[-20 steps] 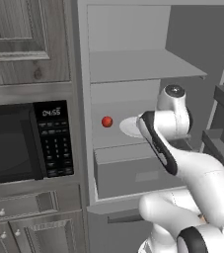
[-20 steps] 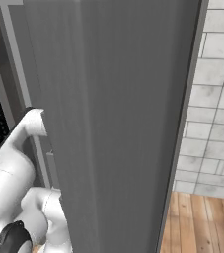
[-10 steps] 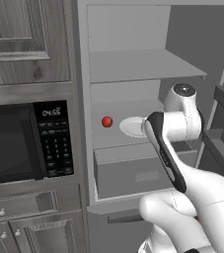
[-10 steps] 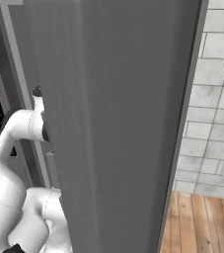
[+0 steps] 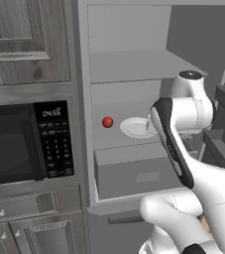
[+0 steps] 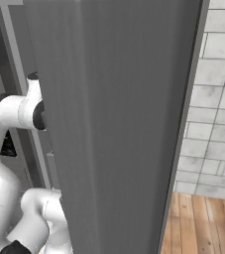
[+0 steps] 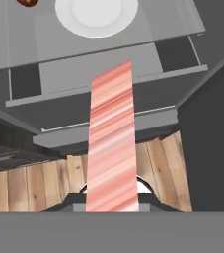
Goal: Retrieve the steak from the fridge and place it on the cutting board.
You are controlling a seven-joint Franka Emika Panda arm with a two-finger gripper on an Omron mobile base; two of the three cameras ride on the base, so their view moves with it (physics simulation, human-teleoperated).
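Note:
The steak (image 7: 111, 143), a long pinkish-red slab with paler streaks, sticks up from my gripper (image 7: 111, 205), which is shut on its lower end; the slab hides the fingertips. Beyond it the open fridge (image 5: 129, 64) shows its middle shelf and the grey box drawer (image 7: 98, 69) underneath. In the left base view my wrist hangs in front of the shelf's right half and hides the hand and the steak. The cutting board is out of view.
A round white plate (image 7: 96, 15) and a small red tomato (image 5: 107, 122) lie on the fridge shelf. The open fridge door (image 6: 119, 124) stands close on the right. A black microwave (image 5: 29, 144) sits left of the fridge. Wooden floor (image 7: 34, 183) lies below.
The wrist has drawn back from the shelf, up and to the right in the left base view, uncovering more of the plate. The gripper stays shut.

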